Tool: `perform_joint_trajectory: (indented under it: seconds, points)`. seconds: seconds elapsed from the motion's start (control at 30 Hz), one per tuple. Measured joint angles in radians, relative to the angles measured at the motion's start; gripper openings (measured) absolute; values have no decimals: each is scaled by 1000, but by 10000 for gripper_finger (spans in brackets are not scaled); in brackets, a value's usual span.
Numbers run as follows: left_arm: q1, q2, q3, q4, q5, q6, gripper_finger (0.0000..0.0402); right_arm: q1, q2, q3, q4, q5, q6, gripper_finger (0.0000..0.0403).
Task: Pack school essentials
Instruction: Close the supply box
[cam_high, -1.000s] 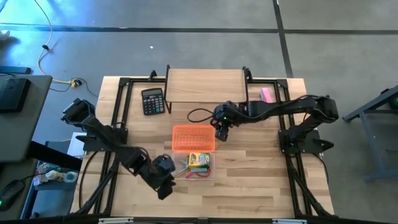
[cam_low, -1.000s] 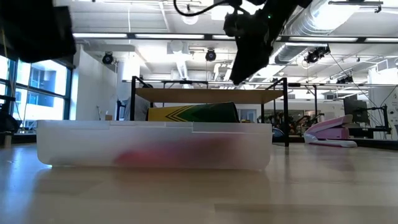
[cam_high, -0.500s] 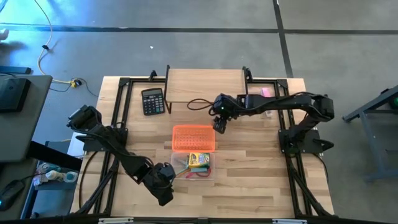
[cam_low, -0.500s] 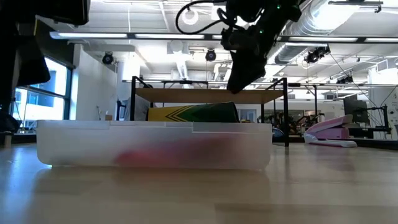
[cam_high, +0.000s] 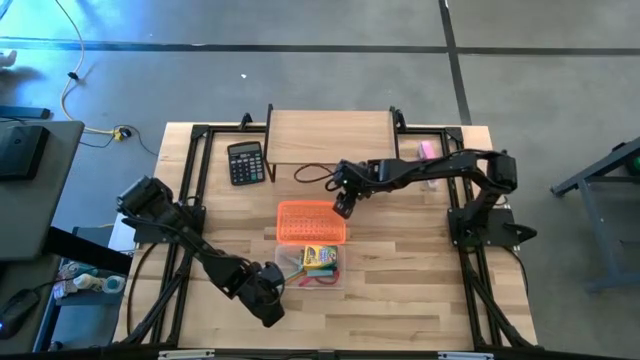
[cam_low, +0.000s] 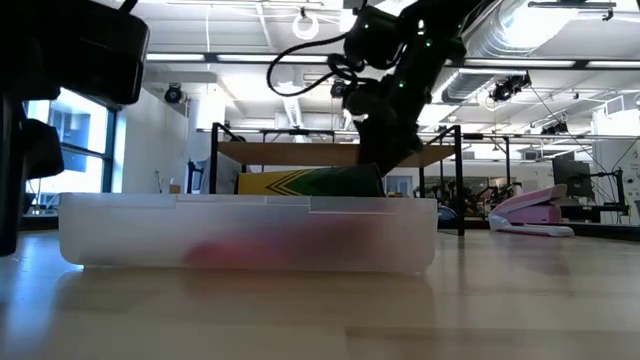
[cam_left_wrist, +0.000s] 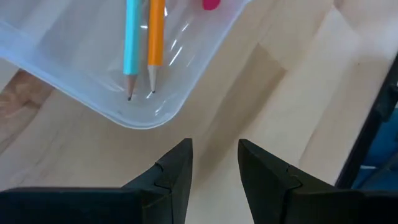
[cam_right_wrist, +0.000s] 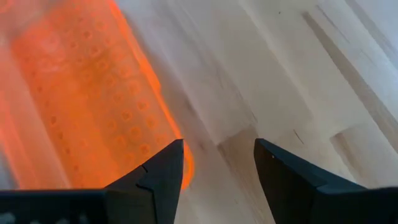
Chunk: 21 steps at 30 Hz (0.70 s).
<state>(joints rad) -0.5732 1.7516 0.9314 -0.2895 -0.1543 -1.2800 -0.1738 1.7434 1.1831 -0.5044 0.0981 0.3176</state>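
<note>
A clear plastic box (cam_high: 310, 268) lies on the table and holds a yellow-green crayon box (cam_high: 320, 258), a light blue pencil (cam_left_wrist: 131, 46), an orange pencil (cam_left_wrist: 155, 43) and a pink-red item (cam_left_wrist: 211, 4). An orange perforated lid (cam_high: 311, 222) lies flat just beyond it. My left gripper (cam_left_wrist: 214, 146) is open and hangs over bare wood off the box's near left corner (cam_left_wrist: 155, 115). My right gripper (cam_right_wrist: 217, 146) is open above the lid's far right corner (cam_right_wrist: 177, 146), pointing steeply down. Neither has anything between its fingers.
A black calculator (cam_high: 245, 162) lies at the far left beside a raised wooden shelf (cam_high: 330, 138). A pale pink block (cam_high: 428, 152) sits at the far right. Black frame rails run along the table's left and right sides. Bare wood lies near the front edge.
My left gripper has come down and toward the table's near edge, ending off the clear box's near left corner. My right gripper has dropped and gone toward the table's left, over the orange lid's far right corner. Both wrists have rolled a little. The objects have stayed put.
</note>
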Motion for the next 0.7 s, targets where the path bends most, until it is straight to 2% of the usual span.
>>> perform_joint_trajectory:
  seconds: [0.43,0.7]
  points:
    - [35,6,0,2,-6,0,117,6,46,-2,61,46,90,188]
    - [37,5,0,2,-8,0,117,14,47,-2,60,32,138,188]
